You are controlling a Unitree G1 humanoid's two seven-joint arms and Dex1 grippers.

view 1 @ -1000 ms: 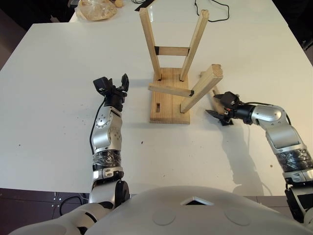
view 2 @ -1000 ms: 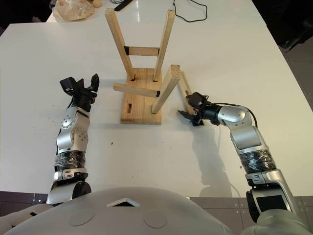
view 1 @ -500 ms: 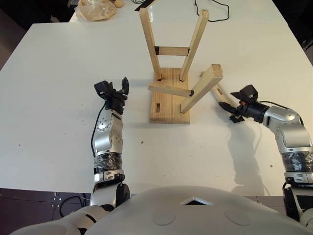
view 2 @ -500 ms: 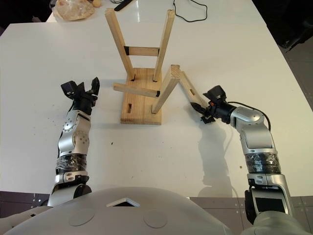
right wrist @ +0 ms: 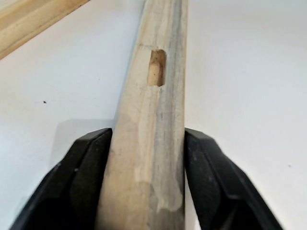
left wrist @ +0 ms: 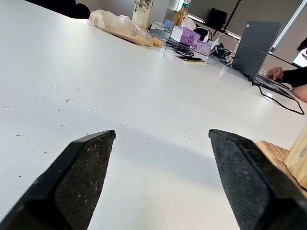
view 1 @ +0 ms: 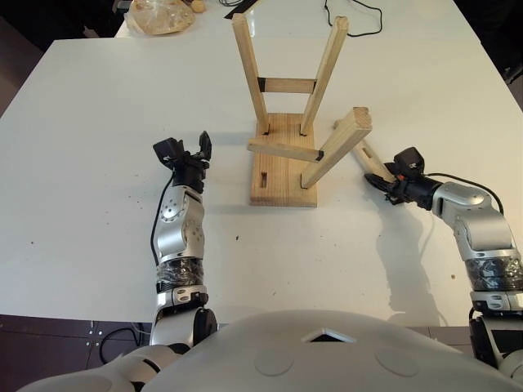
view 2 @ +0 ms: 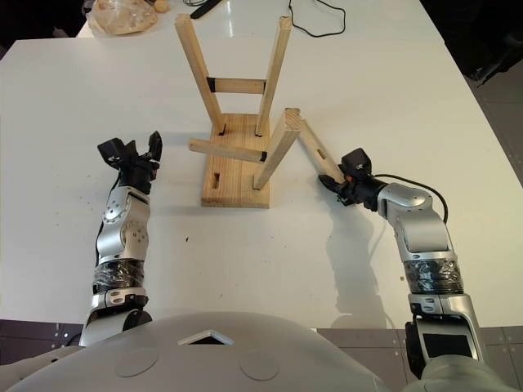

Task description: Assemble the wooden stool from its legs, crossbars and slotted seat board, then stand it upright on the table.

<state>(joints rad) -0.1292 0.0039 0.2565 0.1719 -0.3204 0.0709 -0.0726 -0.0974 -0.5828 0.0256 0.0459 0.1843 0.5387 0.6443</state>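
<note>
The slotted seat board (view 1: 282, 167) lies flat on the white table (view 1: 98, 163). Two legs joined by a crossbar (view 1: 290, 84) stand up from its far end. A third leg (view 1: 337, 145) leans over its right side, tied to a second crossbar (view 1: 284, 149). A loose leg (view 1: 366, 155) with a mortise hole (right wrist: 156, 67) lies on the table just right of the board. My right gripper (view 1: 391, 181) is shut on its near end, the pads (right wrist: 86, 182) pressing both sides. Left of the board, my left gripper (view 1: 188, 149) stands open over bare table, its fingers (left wrist: 81, 177) wide apart.
A clear plastic bag (view 1: 163, 15) and a black cable (view 1: 353, 12) lie at the table's far edge. A laptop (left wrist: 254, 48) and small bottles sit far off in the left wrist view. Bare table stretches out on the left and near the front edge.
My right gripper moved right from the leaning leg's foot, then came back a little and shut on the loose leg's near end. The left gripper drifted slightly left, still open.
</note>
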